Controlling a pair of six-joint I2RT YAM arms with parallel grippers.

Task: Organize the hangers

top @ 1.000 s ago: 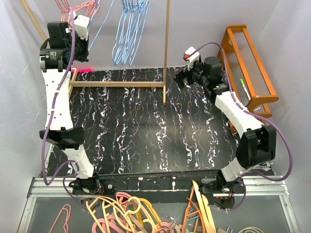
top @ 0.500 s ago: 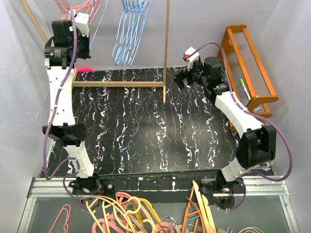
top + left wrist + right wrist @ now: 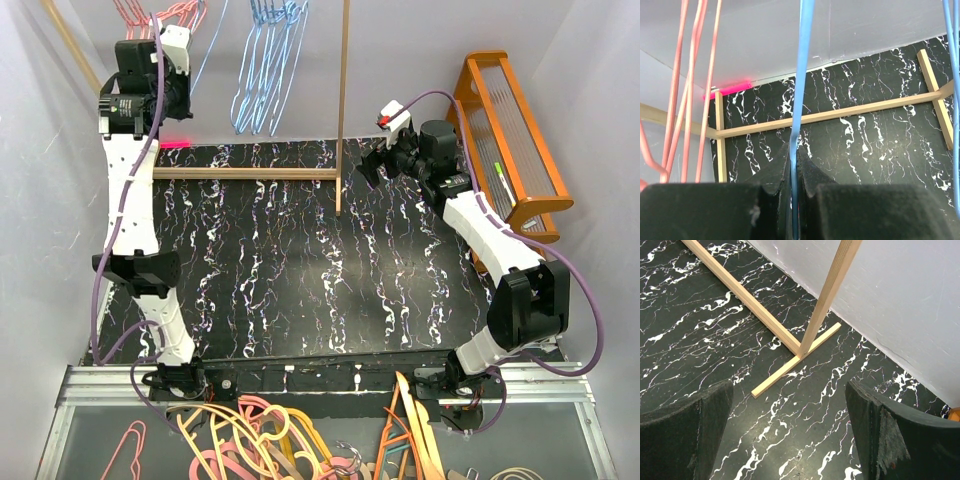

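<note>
Several pink-red wire hangers (image 3: 160, 12) and light blue wire hangers (image 3: 268, 70) hang at the back, their hooks cut off by the top edge. My left gripper (image 3: 176, 55) is raised high at the back left, between the two groups. It is shut on the wire of one light blue hanger (image 3: 801, 75), which runs straight up between the jaws. Pink wires (image 3: 690, 85) hang to its left and more blue wire (image 3: 950, 60) at the right edge. My right gripper (image 3: 366, 162) is open and empty, well above the black marbled table near the wooden post (image 3: 827, 295).
A wooden rack has an upright post (image 3: 343, 100) and a base rail (image 3: 240, 172) along the table's back. An orange slatted rack (image 3: 510, 140) stands at the right. Thicker orange, pink and cream hangers (image 3: 260, 440) lie in a heap below the table's near edge.
My left arm has shifted a little right with the blue hanger in its grip. The right gripper has barely moved.
</note>
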